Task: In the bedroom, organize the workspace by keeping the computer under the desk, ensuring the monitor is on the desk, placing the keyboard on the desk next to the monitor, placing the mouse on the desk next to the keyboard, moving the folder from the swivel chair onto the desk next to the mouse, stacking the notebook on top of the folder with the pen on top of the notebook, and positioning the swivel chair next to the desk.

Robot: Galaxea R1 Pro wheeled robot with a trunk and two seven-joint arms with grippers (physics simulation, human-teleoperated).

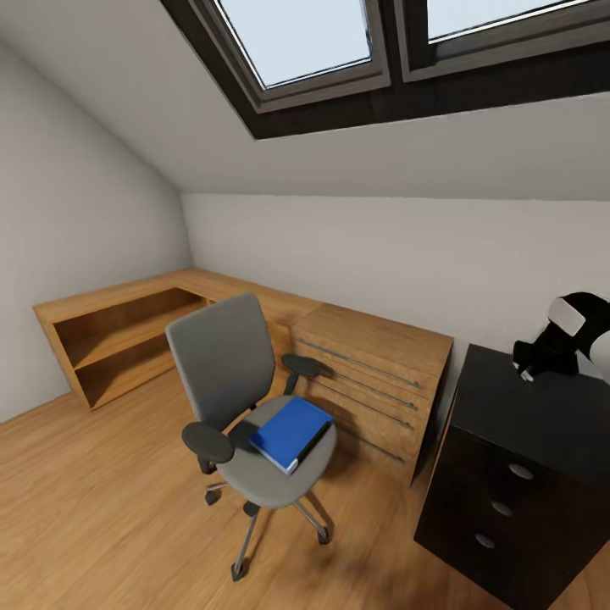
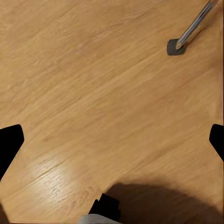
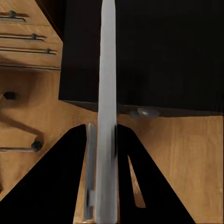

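Observation:
The grey swivel chair (image 1: 224, 360) stands on the wood floor in front of the wooden L-shaped desk (image 1: 127, 296). A blue folder (image 1: 290, 432) lies flat on its seat. At the right of the head view, my right gripper (image 1: 542, 352) hovers over a black cabinet. In the right wrist view, my right gripper (image 3: 106, 128) is shut on a thin, pale grey flat object (image 3: 107, 56) seen edge-on; I cannot tell what it is. My left gripper (image 2: 112, 140) hangs open over bare floor, nothing between its fingers, near a chair leg and caster (image 2: 175, 46).
A wooden drawer unit (image 1: 381, 356) joins the desk to the right of the chair. A black three-drawer cabinet (image 1: 525, 440) stands beside it, below my right arm. Open shelves (image 1: 119, 356) fill the desk's left end. A sloped ceiling with skylights (image 1: 296, 42) hangs overhead.

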